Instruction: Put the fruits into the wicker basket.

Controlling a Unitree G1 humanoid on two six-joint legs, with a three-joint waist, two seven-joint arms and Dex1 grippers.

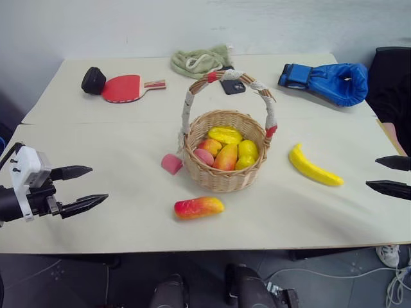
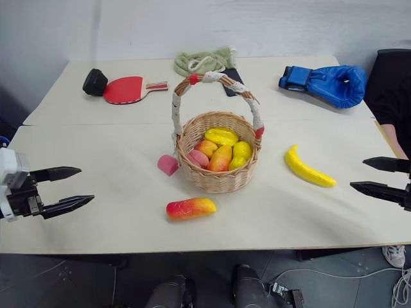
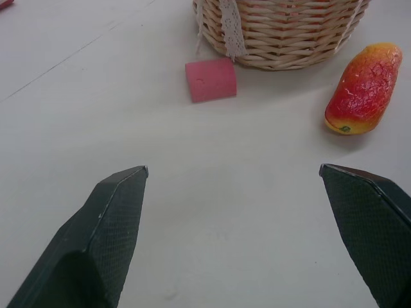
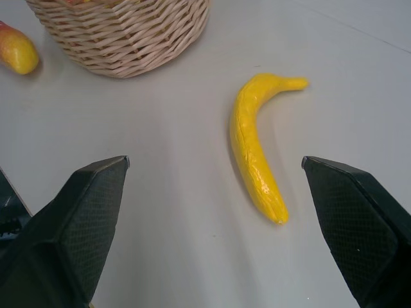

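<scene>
A wicker basket (image 1: 223, 168) sits at the centre of the frame on the pale counter (image 1: 115, 160), holding several yellow, orange and pink fruits (image 1: 226, 151). A red-yellow mango (image 1: 198, 207) lies just below it, a banana (image 1: 313, 168) to its right. The left gripper (image 1: 82, 188) at lower left and the right gripper (image 1: 392, 174) at right edge both gape wide, empty.

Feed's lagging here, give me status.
Both grippers, left and right, open, empty. Basket part filled; mango and banana on table. Pink block beside basket.
</scene>
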